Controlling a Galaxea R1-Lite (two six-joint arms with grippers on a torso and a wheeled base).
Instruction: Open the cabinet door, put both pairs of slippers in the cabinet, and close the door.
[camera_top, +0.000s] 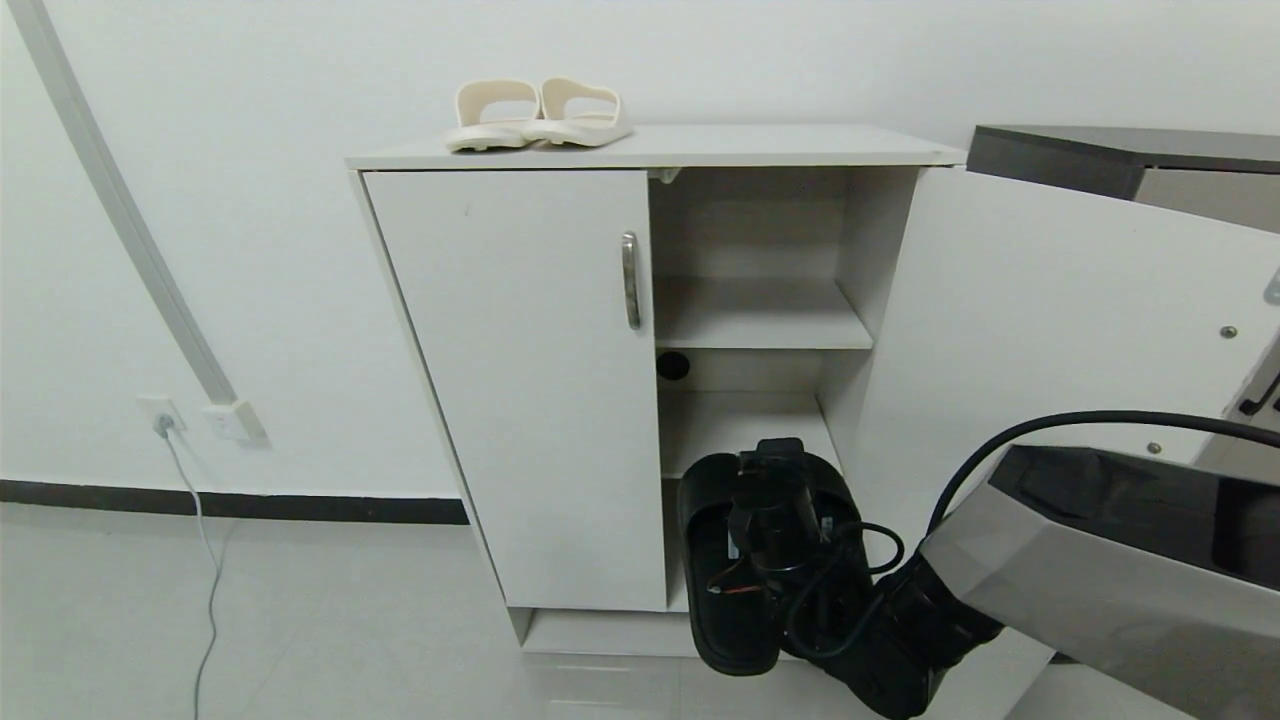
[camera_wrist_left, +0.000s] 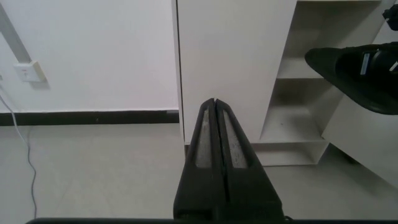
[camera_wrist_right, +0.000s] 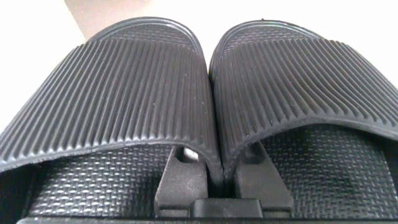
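Note:
A white cabinet stands against the wall, its right door swung open and its left door closed. On its top lies a beige pair of slippers. My right gripper is shut on the black pair of slippers, pinching their two straps together between its fingers. The pair hangs in front of the lower compartment. The left gripper is shut with nothing in it, pointing toward the cabinet's closed left door; the black pair appears beyond it.
The upper shelf is bare. A wall socket with a cable and a slanted grey conduit are on the wall to the left. A dark-topped unit stands behind the open door. Tiled floor lies in front.

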